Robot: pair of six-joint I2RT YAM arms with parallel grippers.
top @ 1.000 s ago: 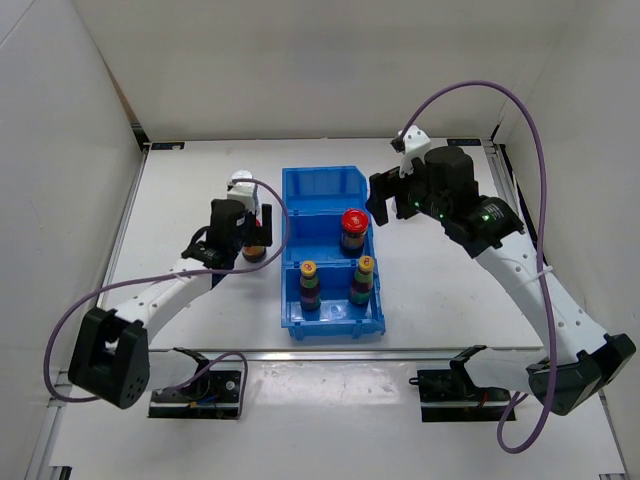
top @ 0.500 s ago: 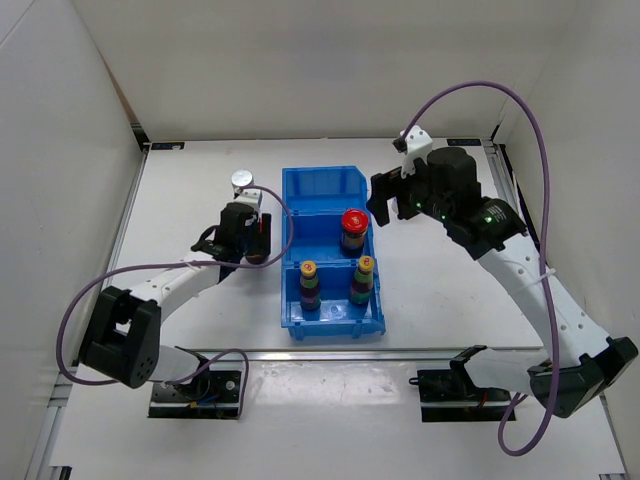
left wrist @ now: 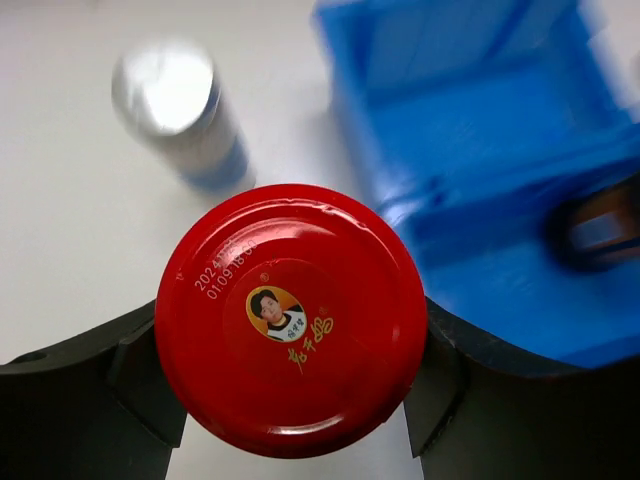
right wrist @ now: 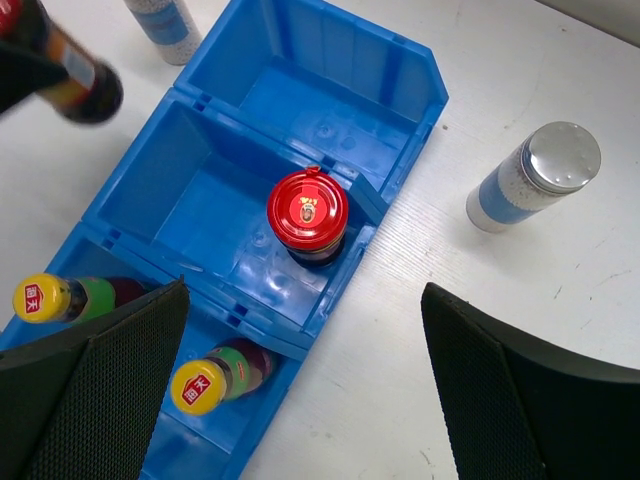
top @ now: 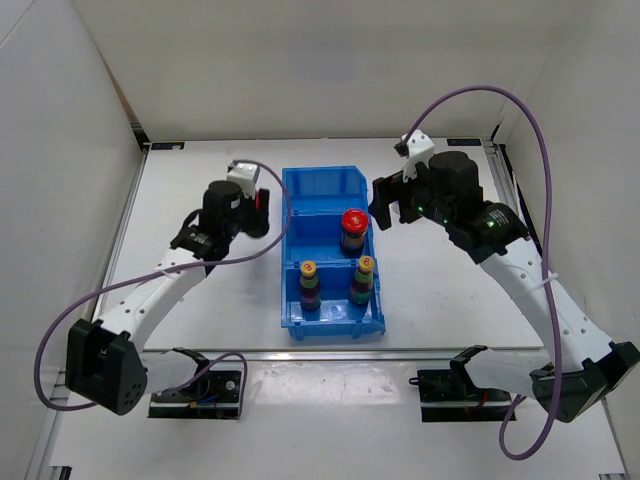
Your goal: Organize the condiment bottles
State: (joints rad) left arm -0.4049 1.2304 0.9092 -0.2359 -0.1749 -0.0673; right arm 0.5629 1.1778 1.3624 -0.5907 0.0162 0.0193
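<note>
Red-capped dark jar (left wrist: 290, 318) is pinched between the left fingers (left wrist: 70, 400), one finger touching each side of the cap. Beyond the fingertips, a silver-lidded bottle (left wrist: 180, 110) stands on the white tabletop (left wrist: 60, 220), apart from the jar. The blue bin (left wrist: 470, 140) is also beyond the fingertips, on the right-arm side. The held jar is outside the bin, just beside its wall. In the right wrist view the jar looks tilted and blurred, and I can't tell whether it clears the tabletop.

Right fingers (right wrist: 90, 400) are spread wide with nothing between them. One is over the bin's near compartment, the other over bare tabletop. Between and beyond them, the second red-capped jar (right wrist: 307, 215) stands upright in the middle compartment, at the end nearer the tabletop-side finger. In the near compartment, by the bin-side finger, are a yellow-capped bottle (right wrist: 40, 297) and its twin (right wrist: 200, 387), apart from each other. The other silver-lidded bottle (right wrist: 535, 175) stands on the tabletop outside the bin, beyond the tabletop-side finger, near the bin wall but not touching it.
</note>
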